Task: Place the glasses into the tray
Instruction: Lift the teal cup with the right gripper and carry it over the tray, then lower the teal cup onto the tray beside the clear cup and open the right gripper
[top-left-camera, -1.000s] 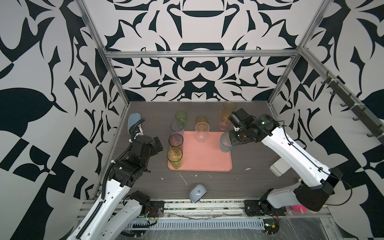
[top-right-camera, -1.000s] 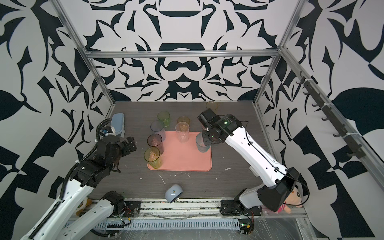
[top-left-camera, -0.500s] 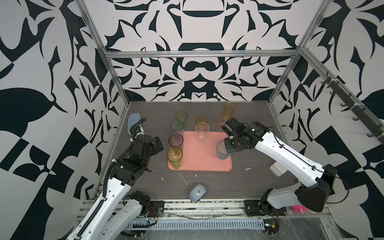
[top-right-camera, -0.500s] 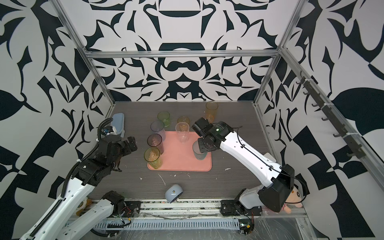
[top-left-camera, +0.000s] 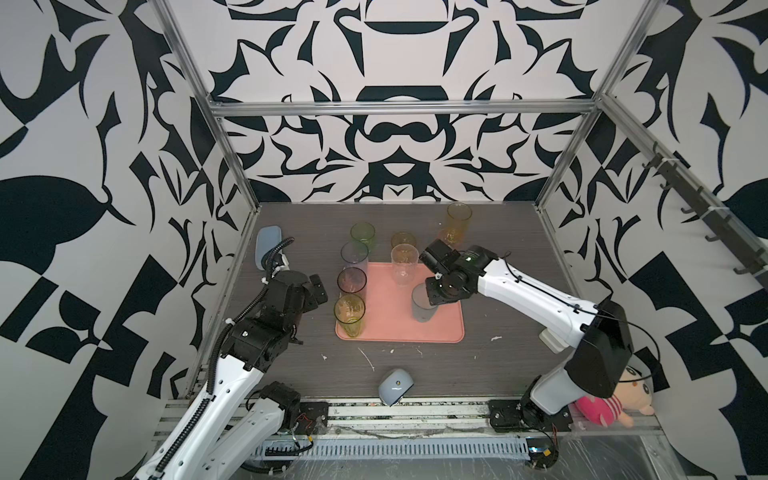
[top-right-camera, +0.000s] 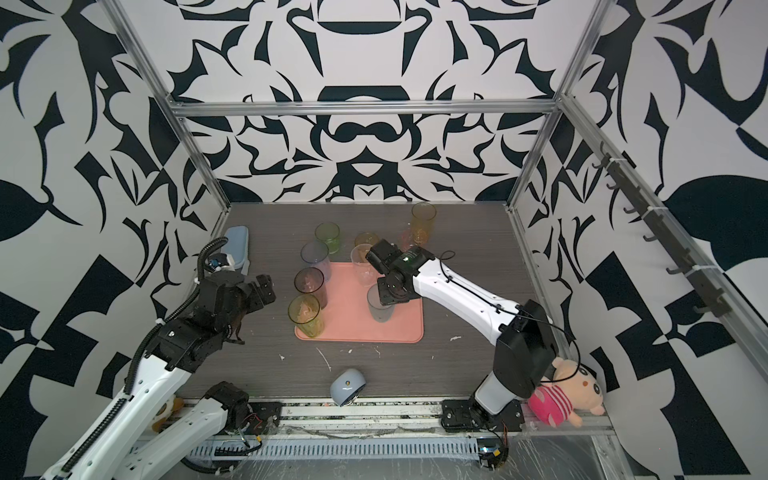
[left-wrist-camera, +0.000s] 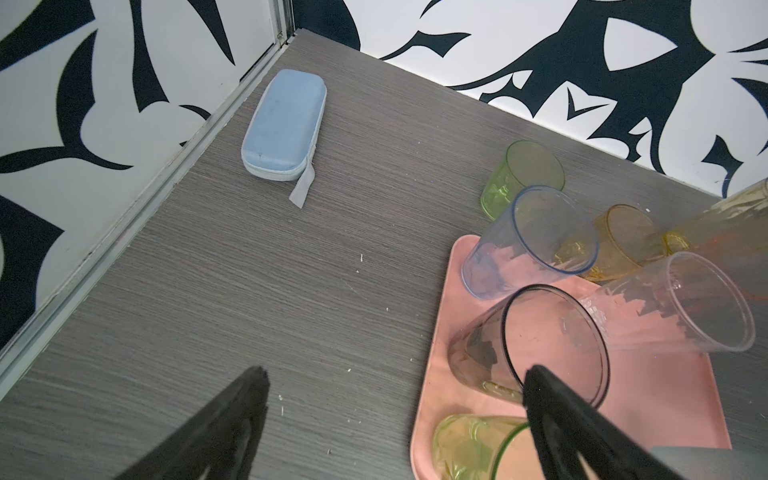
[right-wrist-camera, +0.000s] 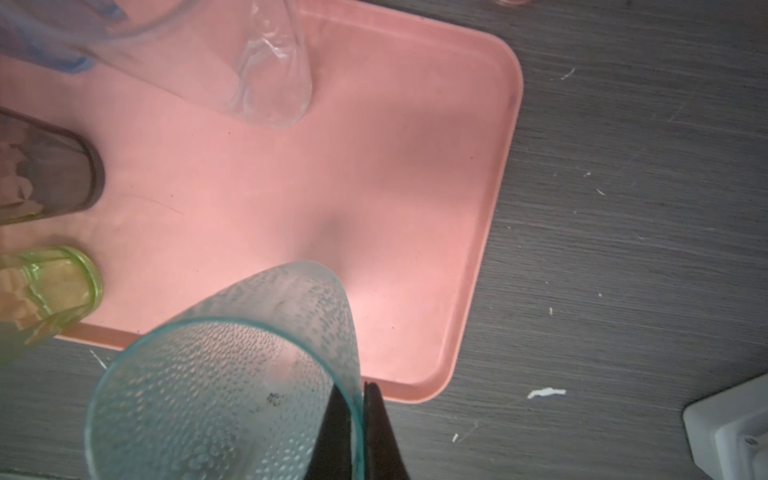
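Note:
My right gripper (right-wrist-camera: 357, 399) is shut on the rim of a dimpled teal glass (right-wrist-camera: 232, 374), one finger inside and one outside. In both top views this glass (top-left-camera: 422, 305) (top-right-camera: 380, 307) is upright over the right half of the salmon tray (top-left-camera: 399, 328). A yellow-green glass (top-left-camera: 350, 313), a dark one (top-left-camera: 352, 280), a blue one (top-left-camera: 354, 255) and a clear one (top-left-camera: 404, 264) stand along the tray's left and far sides. Short green (top-left-camera: 363, 235), short amber (top-left-camera: 403, 240) and tall orange (top-left-camera: 457, 220) glasses stand behind it. My left gripper (left-wrist-camera: 397, 374) (top-left-camera: 311, 291) hangs open left of the tray, empty.
A pale-blue zipped case (top-left-camera: 266, 245) lies at the far left by the wall. A pale-blue mouse-like object (top-left-camera: 395, 384) sits near the front edge. A white box (top-left-camera: 550, 338) is under my right arm, and a plush toy (top-left-camera: 611, 399) lies at the front right.
My right gripper has carried the teal glass from beside the tray's right edge leftward and nearer, over the tray. The left arm has hardly moved.

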